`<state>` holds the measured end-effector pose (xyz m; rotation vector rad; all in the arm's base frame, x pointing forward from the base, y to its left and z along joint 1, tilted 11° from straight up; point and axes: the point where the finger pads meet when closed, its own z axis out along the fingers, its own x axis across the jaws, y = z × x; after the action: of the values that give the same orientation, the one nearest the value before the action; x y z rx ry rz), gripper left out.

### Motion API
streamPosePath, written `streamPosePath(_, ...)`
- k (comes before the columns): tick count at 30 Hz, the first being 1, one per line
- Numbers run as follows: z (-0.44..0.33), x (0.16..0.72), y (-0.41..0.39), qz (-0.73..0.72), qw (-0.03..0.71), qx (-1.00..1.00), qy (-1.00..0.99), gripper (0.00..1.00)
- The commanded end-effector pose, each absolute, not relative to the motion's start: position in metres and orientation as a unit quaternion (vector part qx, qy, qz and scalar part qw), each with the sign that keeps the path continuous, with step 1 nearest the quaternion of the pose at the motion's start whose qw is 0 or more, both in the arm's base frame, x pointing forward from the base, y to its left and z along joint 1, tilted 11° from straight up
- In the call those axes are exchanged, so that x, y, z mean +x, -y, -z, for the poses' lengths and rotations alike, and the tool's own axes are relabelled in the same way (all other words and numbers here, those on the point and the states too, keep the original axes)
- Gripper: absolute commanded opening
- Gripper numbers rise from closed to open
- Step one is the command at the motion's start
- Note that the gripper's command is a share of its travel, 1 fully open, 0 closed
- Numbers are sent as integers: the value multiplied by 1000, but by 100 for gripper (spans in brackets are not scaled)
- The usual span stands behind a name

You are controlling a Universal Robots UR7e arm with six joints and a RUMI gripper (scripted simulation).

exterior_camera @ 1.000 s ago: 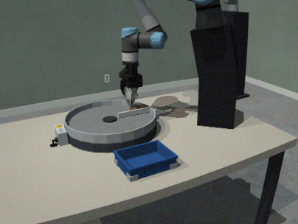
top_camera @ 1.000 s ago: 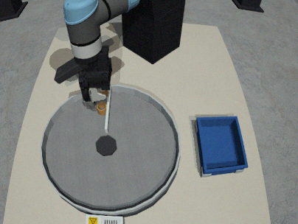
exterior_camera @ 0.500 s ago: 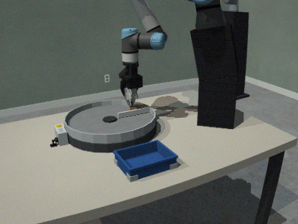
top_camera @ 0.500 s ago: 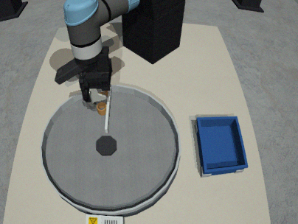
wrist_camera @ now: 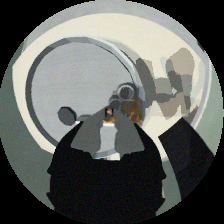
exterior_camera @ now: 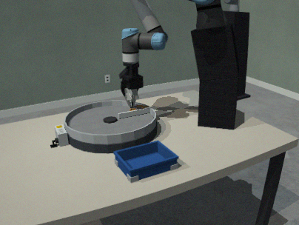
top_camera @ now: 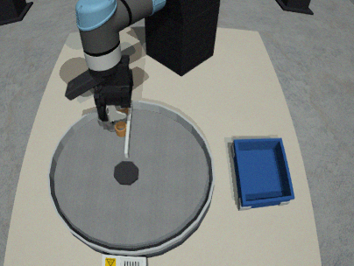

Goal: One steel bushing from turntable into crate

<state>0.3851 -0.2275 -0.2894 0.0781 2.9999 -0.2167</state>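
While low, pincer (top_camera: pixel 111 122) (exterior_camera: pixel 133 106) (wrist_camera: pixel 109 108) downward over turntable (top_camera: pixel 131 214) (exterior_camera: pixel 89 120) (wrist_camera: pixel 75 70)

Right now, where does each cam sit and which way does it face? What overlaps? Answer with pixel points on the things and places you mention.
Top: high over the table, looking steeply down at the round grey turntable (top_camera: pixel 166 197) (exterior_camera: pixel 90 125) (wrist_camera: pixel 75 65) and blue rectangular crate (top_camera: pixel 263 172) (exterior_camera: pixel 148 160); forearm, wrist and black two-jaw gripper (top_camera: pixel 113 119) (exterior_camera: pixel 133 105) (wrist_camera: pixel 109 108) show.
Exterior: off the table's crate side, angled down across it to the green wall (exterior_camera: pixel 55 55); arm and gripper show.
Wrist: on the arm's end, looking past the gripper at the turntable; black gripper body fills the bottom.
Shared: top and exterior both show the whole crate.
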Motion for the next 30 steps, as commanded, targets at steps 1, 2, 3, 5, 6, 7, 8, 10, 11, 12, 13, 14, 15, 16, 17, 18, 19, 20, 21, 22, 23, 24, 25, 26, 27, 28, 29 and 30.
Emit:
streamPosePath(1, 289, 386, 230, 73, 68, 27, -995, 6)
streamPosePath(2, 289, 386, 230, 73, 68, 27, -995, 6)
streamPosePath(3, 289, 386, 230, 73, 68, 27, -995, 6)
streamPosePath(5, 289, 386, 230, 73, 68, 27, -995, 6)
streamPosePath(6, 289, 386, 230, 73, 68, 27, -995, 6)
streamPosePath(7, 289, 386, 230, 73, 68, 27, -995, 6)
streamPosePath(8, 289, 386, 230, 73, 68, 27, -995, 6)
streamPosePath(10, 289, 386, 230, 73, 68, 27, -995, 6)
streamPosePath(11, 289, 386, 230, 73, 68, 27, -995, 6)
streamPosePath(12, 289, 386, 230, 73, 68, 27, -995, 6)
streamPosePath(13, 289, 386, 230, 73, 68, 27, -995, 6)
streamPosePath(14, 289, 387, 230, 73, 68, 27, -995, 6)
streamPosePath(15, 289, 387, 230, 73, 68, 27, -995, 6)
streamPosePath(16, 289, 387, 230, 73, 68, 27, -995, 6)
streamPosePath(17, 290, 387, 231, 73, 68, 27, -995, 6)
streamPosePath(18, 291, 387, 231, 73, 68, 27, -995, 6)
streamPosePath(19, 292, 387, 231, 73, 68, 27, -995, 6)
streamPosePath(20, 293, 387, 231, 73, 68, 27, -995, 6)
streamPosePath(21, 294, 387, 231, 74, 68, 27, -995, 6)
streamPosePath(22, 296, 387, 231, 74, 68, 27, -995, 6)
streamPosePath(23, 297, 388, 232, 74, 68, 27, -995, 6)
streamPosePath(24, 299, 388, 232, 74, 68, 27, -995, 6)
streamPosePath(25, 301, 388, 232, 74, 68, 27, -995, 6)
streamPosePath(26, 303, 388, 233, 74, 68, 27, -995, 6)
streamPosePath(27, 305, 389, 233, 74, 68, 27, -995, 6)
streamPosePath(28, 306, 389, 233, 74, 68, 27, -995, 6)
streamPosePath(29, 308, 389, 234, 74, 68, 27, -995, 6)
streamPosePath(30, 309, 389, 234, 73, 68, 27, -995, 6)
